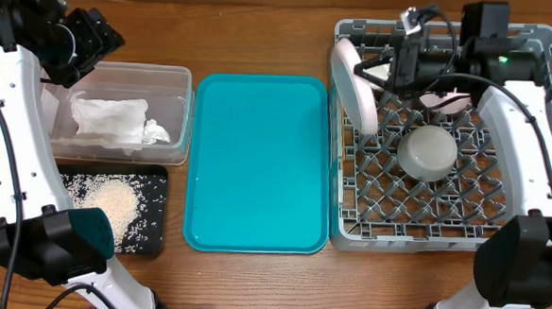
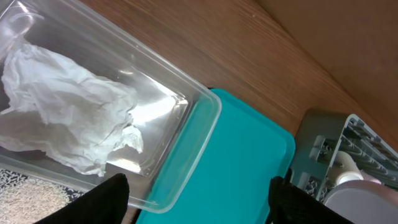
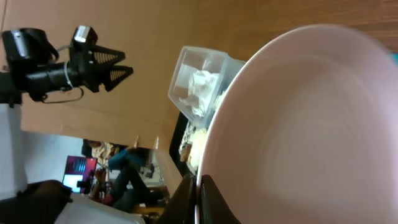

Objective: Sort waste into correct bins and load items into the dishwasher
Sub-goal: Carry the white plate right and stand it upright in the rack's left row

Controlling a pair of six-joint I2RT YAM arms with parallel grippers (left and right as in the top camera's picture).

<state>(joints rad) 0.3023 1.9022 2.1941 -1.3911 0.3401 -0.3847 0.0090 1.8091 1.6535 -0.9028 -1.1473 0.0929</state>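
Two robot arms share a wooden table (image 1: 263, 31). At 3 o'clock sits a grey dish rack (image 1: 347, 236). There the right gripper (image 3: 199, 196) has its fingers closed on the rim of a pinkish-white plate (image 1: 353, 83). The plate stands on edge among the pegs on the rack's 10 o'clock side and fills most of the right wrist view.

A pale grey-blue bowl (image 1: 428, 151) rests upside down near the rack's middle. A pink bowl (image 1: 446, 100) shows partly from under the arm at its 12 o'clock.

A teal tray (image 1: 261, 163) lies at the table's centre, just beside the rack.

At 10 o'clock a clear tub (image 1: 179, 112) holds a crumpled white napkin (image 1: 117, 122). The left gripper (image 1: 107, 34) hangs over the tub's 11 o'clock corner. Its dark fingers (image 2: 106, 200) are spread wide with nothing between them.

At 8 o'clock a black tray (image 1: 156, 181) lies against the tub's near side, and white rice (image 1: 113, 203) is scattered across it.
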